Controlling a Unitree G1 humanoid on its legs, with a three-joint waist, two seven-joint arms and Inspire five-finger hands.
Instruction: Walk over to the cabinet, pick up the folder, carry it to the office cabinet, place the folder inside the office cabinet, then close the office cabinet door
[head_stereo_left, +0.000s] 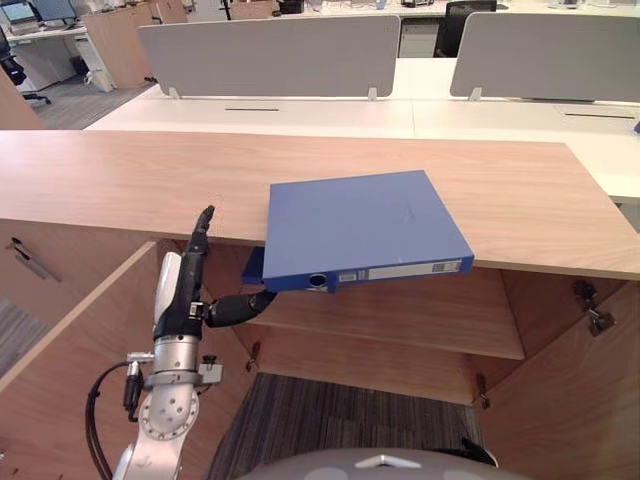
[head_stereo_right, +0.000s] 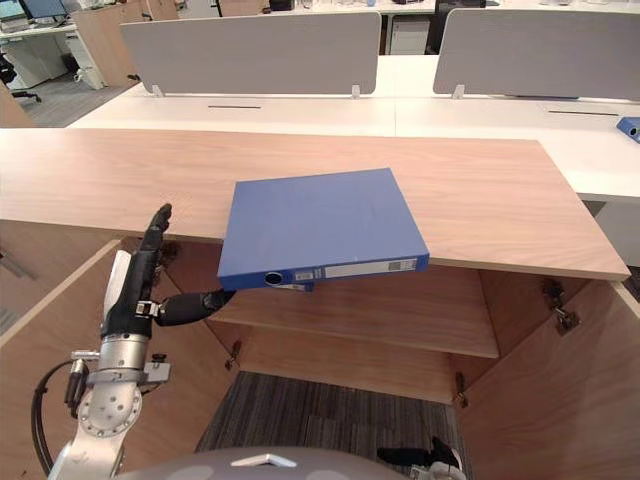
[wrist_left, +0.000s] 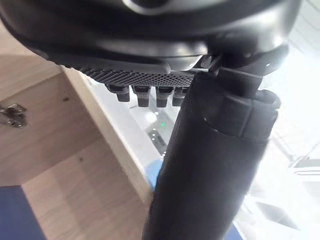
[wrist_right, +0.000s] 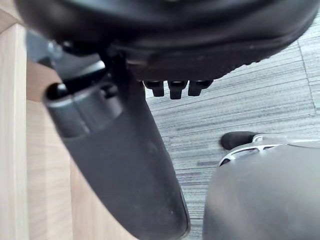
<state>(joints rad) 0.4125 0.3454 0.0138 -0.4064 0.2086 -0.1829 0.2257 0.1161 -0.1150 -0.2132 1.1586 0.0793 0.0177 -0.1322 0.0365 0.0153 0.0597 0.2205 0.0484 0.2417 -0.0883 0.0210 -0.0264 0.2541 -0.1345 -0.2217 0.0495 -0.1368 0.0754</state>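
Our left hand (head_stereo_left: 183, 298), fingers straight, thumb out beneath the flat blue plastic folder (head_stereo_left: 355, 225) overhanging the light wooden cabinet top (head_stereo_left: 120, 180); right hand (wrist_right: 120, 165) relaxed; we judge lifting, carrying, shelving, door-closing remain.

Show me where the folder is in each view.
Left eye view: folder at centre, overhanging the cabinet top's front edge.
Right eye view: left of centre, same overhang.
Left wrist view: blue patch beside the thumb, probably it.
Right wrist view: floor, wood.
Shared landmark: that front edge.
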